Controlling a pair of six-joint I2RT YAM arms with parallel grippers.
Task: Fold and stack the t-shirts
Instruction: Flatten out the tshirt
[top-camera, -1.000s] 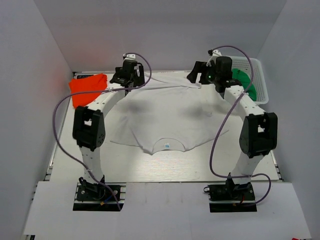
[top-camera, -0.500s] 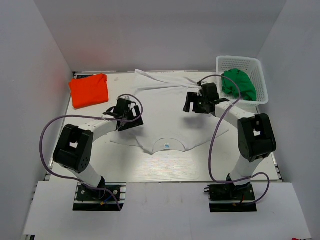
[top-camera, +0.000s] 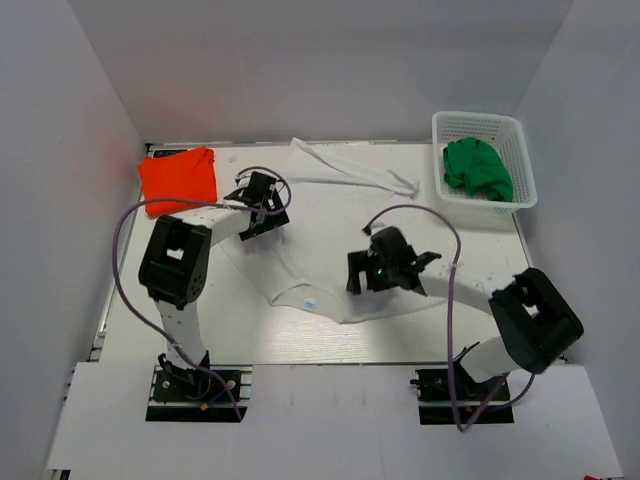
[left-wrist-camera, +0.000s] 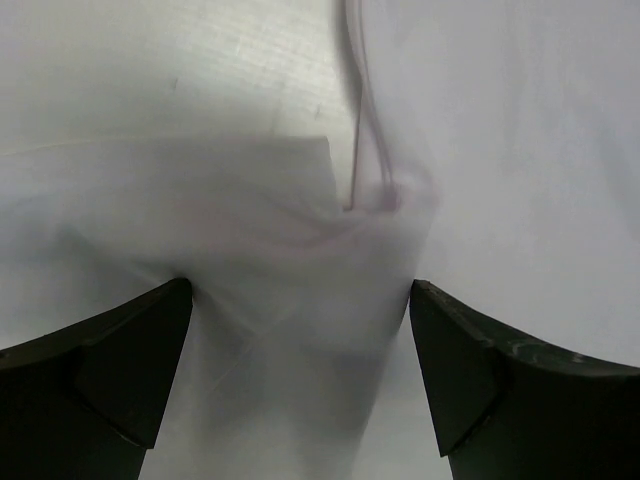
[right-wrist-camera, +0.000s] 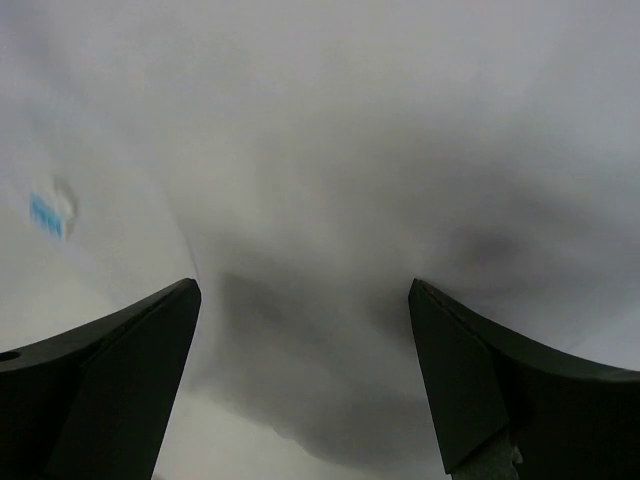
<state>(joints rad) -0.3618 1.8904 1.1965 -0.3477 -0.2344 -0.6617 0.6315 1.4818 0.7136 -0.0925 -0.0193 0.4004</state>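
The white t-shirt (top-camera: 322, 232) lies spread and skewed in the middle of the table, with its collar label (top-camera: 310, 302) near the front. The orange t-shirt (top-camera: 178, 180) lies folded at the far left. The green t-shirt (top-camera: 478, 168) lies bunched in the basket. My left gripper (top-camera: 258, 214) is open and low over the white shirt's left edge; in the left wrist view (left-wrist-camera: 300, 288) a raised fold of white cloth lies between its jaws. My right gripper (top-camera: 373, 274) is open over the shirt's near right part, with only white cloth under it in the right wrist view (right-wrist-camera: 303, 286).
The white lattice basket (top-camera: 520, 150) stands at the far right corner. White walls close in the table at the left, back and right. Purple cables loop from both arms over the cloth.
Both grippers have come back from the shirt's far edge. The left is now at the left edge, the right over the near right part. The shirt has been dragged and lies skewed.
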